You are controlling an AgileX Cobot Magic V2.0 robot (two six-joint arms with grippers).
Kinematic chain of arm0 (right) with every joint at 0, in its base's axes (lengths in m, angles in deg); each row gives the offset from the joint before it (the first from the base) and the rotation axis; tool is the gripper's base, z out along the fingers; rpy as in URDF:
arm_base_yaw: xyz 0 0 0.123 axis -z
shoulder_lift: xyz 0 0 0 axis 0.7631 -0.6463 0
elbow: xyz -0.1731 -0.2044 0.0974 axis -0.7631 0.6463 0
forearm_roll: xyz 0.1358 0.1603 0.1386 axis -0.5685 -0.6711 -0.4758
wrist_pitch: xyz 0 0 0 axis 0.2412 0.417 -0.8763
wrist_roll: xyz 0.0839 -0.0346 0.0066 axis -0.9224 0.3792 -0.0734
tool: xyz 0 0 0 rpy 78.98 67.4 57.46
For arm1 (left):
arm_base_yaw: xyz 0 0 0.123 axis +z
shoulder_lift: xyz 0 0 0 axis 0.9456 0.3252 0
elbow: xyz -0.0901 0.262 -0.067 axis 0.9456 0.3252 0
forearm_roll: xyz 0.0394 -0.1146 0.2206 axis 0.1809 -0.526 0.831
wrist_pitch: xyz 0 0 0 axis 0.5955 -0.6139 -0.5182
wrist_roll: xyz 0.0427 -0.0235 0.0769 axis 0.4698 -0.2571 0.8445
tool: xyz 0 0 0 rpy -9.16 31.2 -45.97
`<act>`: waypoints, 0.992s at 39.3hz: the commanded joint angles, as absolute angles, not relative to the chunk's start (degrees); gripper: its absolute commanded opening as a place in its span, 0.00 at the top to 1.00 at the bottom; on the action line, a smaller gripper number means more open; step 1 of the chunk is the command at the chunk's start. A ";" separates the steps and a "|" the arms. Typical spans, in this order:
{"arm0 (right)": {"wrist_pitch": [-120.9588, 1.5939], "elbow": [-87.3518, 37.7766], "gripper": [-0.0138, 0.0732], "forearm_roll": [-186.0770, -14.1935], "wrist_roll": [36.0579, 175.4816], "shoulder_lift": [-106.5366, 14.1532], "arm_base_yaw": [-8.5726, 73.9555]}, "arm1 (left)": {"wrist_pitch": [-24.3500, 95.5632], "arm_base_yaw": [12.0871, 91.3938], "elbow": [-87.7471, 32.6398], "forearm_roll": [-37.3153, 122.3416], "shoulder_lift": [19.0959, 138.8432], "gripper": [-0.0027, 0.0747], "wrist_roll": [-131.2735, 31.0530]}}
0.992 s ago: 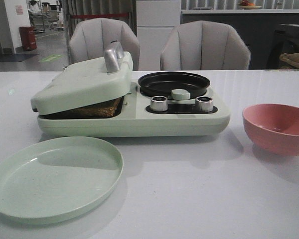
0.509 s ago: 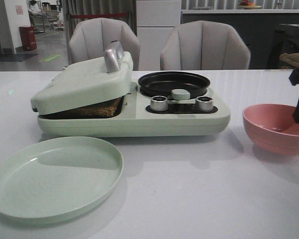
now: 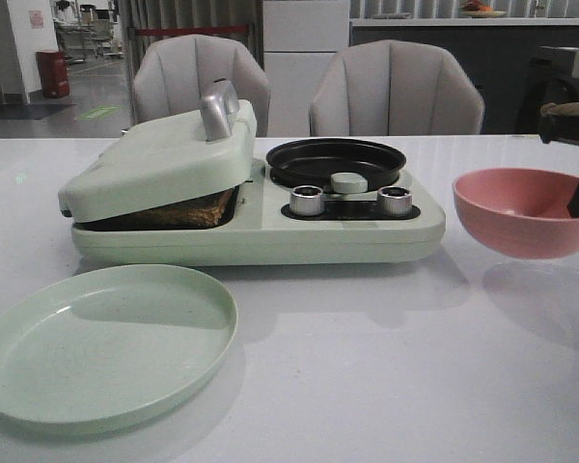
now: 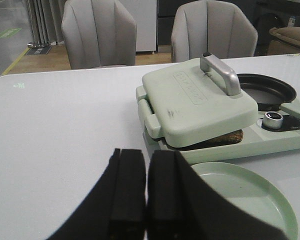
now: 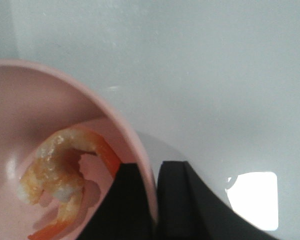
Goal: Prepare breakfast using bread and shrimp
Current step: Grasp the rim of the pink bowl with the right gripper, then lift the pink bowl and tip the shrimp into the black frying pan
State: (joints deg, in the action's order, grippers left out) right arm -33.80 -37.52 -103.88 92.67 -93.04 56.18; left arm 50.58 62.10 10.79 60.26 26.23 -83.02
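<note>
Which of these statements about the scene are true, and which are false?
1. The right gripper pinches the rim of the pink bowl. True.
2. The shrimp lie in the black pan. False: they are in the pink bowl.
3. The green plate holds bread. False: it is bare; the bread sits under the press lid.
4. The left gripper holds nothing. True.
</note>
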 commanded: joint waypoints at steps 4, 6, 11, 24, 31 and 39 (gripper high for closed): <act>-35.87 -45.83 0.68 -107.53 94.59 -87.67 56.10 | 45.64 61.74 9.19 59.52 26.90 0.82 -83.58; -36.92 -47.86 0.68 -109.09 94.74 -87.14 55.72 | 45.64 61.74 9.19 59.52 26.90 0.82 -83.58; -40.36 -51.22 0.68 -113.26 99.58 -86.47 53.55 | 45.64 61.74 9.19 59.52 26.90 0.82 -83.58; -65.24 -49.35 0.68 -124.32 115.48 -86.05 43.11 | 45.64 61.74 9.19 59.52 26.80 0.82 -83.58; -85.97 -44.62 0.68 -122.82 118.78 -86.97 36.86 | 45.64 61.74 9.19 59.52 26.80 0.82 -83.58; -101.48 -42.21 0.68 -118.72 118.78 -90.98 32.07 | 45.64 61.74 9.19 59.52 26.80 0.82 -83.58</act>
State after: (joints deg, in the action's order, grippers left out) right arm -91.53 -40.89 -121.83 117.98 -92.27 33.32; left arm 50.45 62.10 10.79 60.26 26.23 -83.02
